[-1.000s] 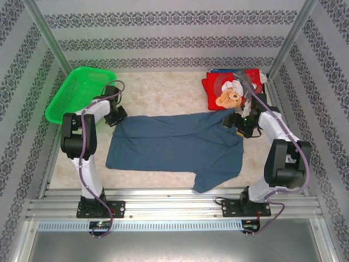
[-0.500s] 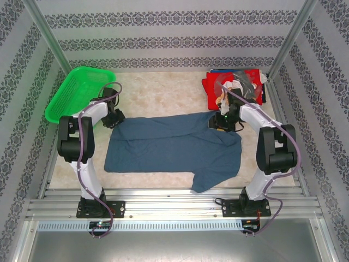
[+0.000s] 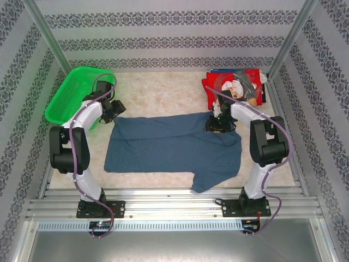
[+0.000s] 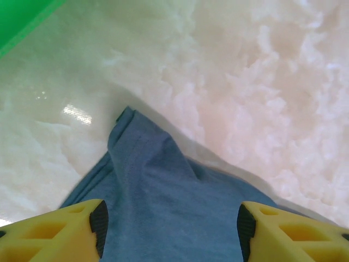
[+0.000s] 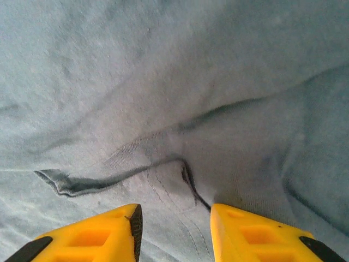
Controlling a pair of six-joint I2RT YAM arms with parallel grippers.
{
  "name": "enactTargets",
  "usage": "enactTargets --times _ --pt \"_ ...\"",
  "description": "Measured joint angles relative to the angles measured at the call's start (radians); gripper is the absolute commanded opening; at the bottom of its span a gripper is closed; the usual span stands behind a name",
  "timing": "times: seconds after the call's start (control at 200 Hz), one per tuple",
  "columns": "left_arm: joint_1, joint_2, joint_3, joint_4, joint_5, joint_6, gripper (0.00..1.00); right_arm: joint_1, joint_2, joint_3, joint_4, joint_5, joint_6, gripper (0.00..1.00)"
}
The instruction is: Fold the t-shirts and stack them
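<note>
A slate-blue t-shirt (image 3: 174, 143) lies spread across the middle of the table, one sleeve hanging toward the near edge. My left gripper (image 3: 112, 111) hovers at its far left corner; in the left wrist view the gripper (image 4: 170, 229) is open, its yellow fingers (image 4: 82, 229) wide apart above the cloth corner (image 4: 147, 180). My right gripper (image 3: 214, 124) rests on the shirt's far right part. In the right wrist view it (image 5: 175, 224) stands partly open over a stitched hem fold (image 5: 163, 169), cloth lying flat between the fingers. A red t-shirt with a teddy-bear print (image 3: 244, 87) lies folded at the back right.
A green mesh basket (image 3: 70, 94) stands at the back left, close to the left arm; its green rim (image 4: 22, 22) shows in the left wrist view. Patterned walls and metal posts enclose the table. A metal rail runs along the near edge (image 3: 174, 206).
The left gripper opened, released the shirt's left corner and rose above it. The right arm swung left from beside the red shirt onto the blue shirt, its jaws narrowing.
</note>
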Motion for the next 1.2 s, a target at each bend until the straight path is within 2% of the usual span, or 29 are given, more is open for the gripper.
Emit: enactTargets --times 0.35,0.649,0.889,1.199 --pt "-0.013 -0.089 -0.040 0.014 0.013 -0.003 0.65 0.035 0.037 0.005 0.002 0.037 -0.007 0.33" --pt "-0.019 -0.148 -0.081 0.013 0.019 -0.003 0.65 0.058 0.046 0.014 0.002 0.089 -0.019 0.00" --pt "-0.019 -0.181 -0.102 0.013 0.019 -0.003 0.64 0.084 0.025 0.000 0.018 0.130 -0.026 0.00" --pt "-0.029 -0.203 -0.149 0.013 0.016 -0.002 0.64 0.159 -0.188 -0.158 0.070 0.187 -0.025 0.00"
